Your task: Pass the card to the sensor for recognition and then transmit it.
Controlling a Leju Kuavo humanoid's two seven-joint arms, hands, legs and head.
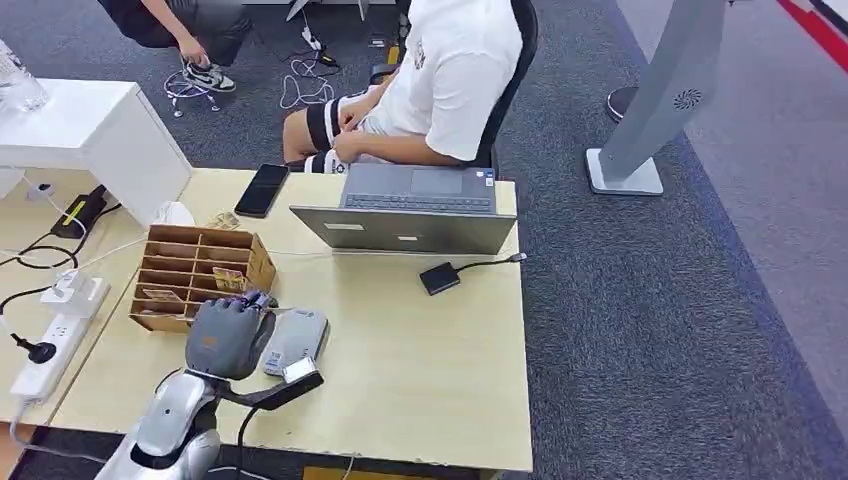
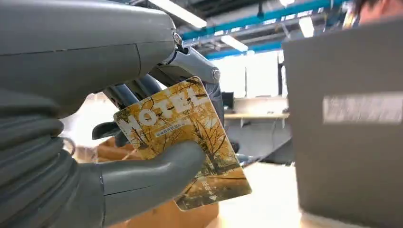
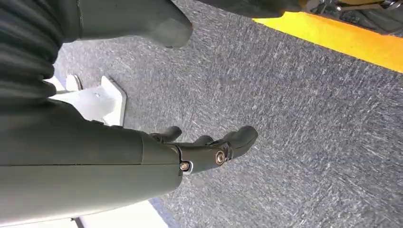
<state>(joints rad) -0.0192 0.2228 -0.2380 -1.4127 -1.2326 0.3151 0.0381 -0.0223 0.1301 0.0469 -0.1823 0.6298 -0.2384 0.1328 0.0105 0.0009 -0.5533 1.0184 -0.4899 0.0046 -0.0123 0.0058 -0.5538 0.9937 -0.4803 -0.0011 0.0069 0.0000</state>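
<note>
Now the left hand pinches the hotel card by one edge, just beside the grey sensor on the counter. Such a card looks thin, light, stiff and probably slippery. The right hand hangs open, holding nothing.

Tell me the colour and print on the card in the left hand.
The card is golden yellow with autumn trees and white "HOTEL" lettering, clearest in the left wrist view.
</note>
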